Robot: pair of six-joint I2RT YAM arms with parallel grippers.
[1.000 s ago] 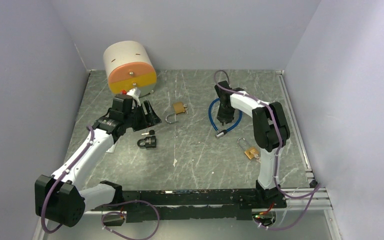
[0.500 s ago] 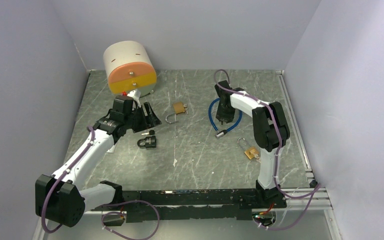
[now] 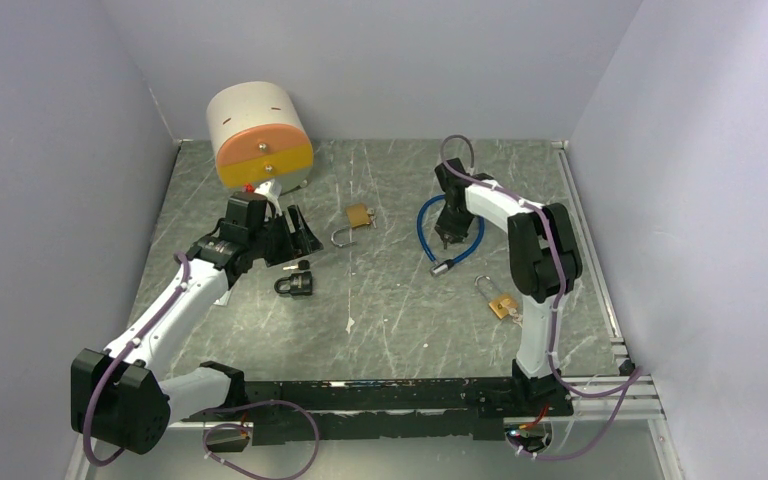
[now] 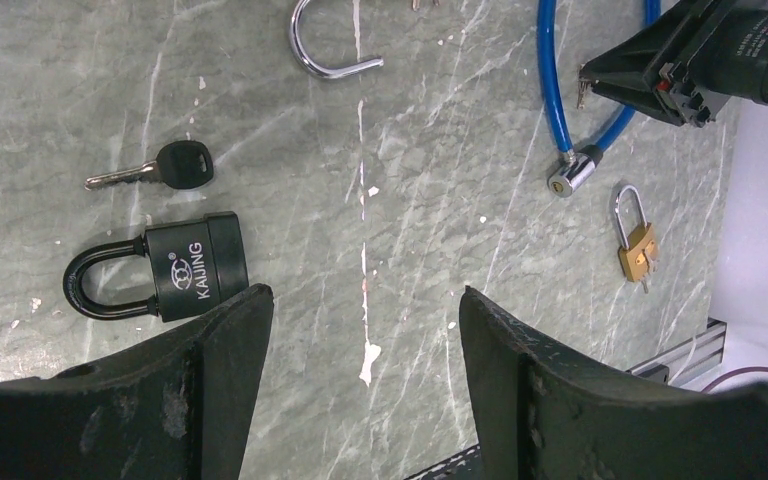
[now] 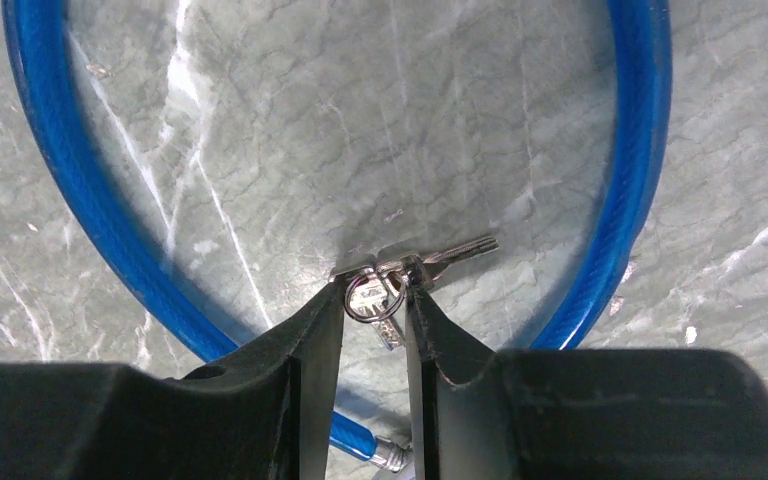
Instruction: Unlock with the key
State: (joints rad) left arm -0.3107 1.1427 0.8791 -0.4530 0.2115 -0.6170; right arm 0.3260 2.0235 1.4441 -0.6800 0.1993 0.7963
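My right gripper [image 5: 375,290] is part open around a small ring of silver keys [image 5: 430,262], low inside the loop of the blue cable lock [image 5: 90,220]; one key blade sticks out to the right. In the top view the right gripper [image 3: 449,230] sits over that blue loop [image 3: 425,222]. My left gripper [image 4: 362,295] is open and empty, held above the table. A black KAIJING padlock [image 4: 175,275] lies shut by its left finger, with a black-headed key [image 4: 165,168] just beyond it. The left gripper also shows in the top view [image 3: 295,238], behind the black padlock [image 3: 293,286].
A brass padlock with its shackle open [image 3: 353,222] lies mid-table. A small brass padlock [image 3: 500,303] lies near the right arm. A white and orange cylinder [image 3: 260,135] stands at the back left, close behind the left gripper. Walls close in on three sides.
The right arm's wrist has shifted slightly back and right over the blue loop. The left arm has barely moved.
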